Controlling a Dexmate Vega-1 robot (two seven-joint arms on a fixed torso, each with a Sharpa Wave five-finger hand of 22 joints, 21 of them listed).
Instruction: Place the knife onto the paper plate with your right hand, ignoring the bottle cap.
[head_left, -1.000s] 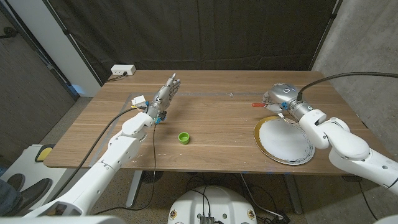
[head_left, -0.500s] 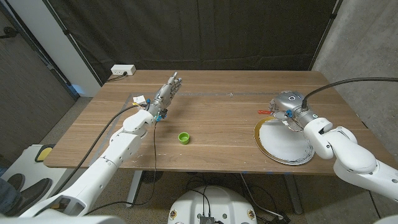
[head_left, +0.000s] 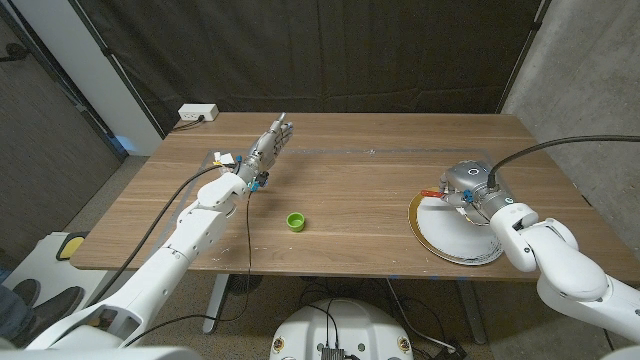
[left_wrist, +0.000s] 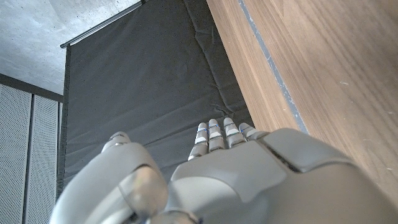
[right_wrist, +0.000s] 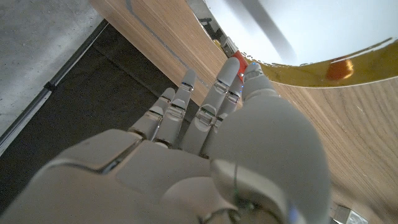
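1. Head view: the right hand (head_left: 462, 181) sits over the paper plate (head_left: 455, 228), at about 11 o'clock on its rim. A red knife handle (head_left: 432, 193) pokes out of the hand toward 9 o'clock, just above the plate's gold edge. The fingers curl down around it, so the hand appears to hold the knife. Whether the knife touches the plate cannot be told from here.
2. Head view: the plate lies near the wooden table's (head_left: 350, 170) right end, at roughly 4 o'clock from the table's middle. The green bottle cap (head_left: 295, 221) stands at about 7 o'clock from the middle, well apart from the plate and from both hands.
3. Head view: the left hand (head_left: 268, 150) is at about 10 o'clock from the table's middle, its fingers straight and close together, pointing toward the far edge. It holds nothing.
4. Left wrist view: the left hand (left_wrist: 236, 174) shows its palm, with the fingers (left_wrist: 214, 132) stretched out side by side along the table (left_wrist: 323, 68) and a black curtain (left_wrist: 149, 81) behind. Nothing is in its grasp.
5. Right wrist view: the right hand (right_wrist: 205, 155) has its fingers (right_wrist: 217, 93) bent toward the plate (right_wrist: 311, 31). A red piece of the knife (right_wrist: 237, 63) shows at the fingertips, right at the plate's gold rim, and the fingers look closed on it.
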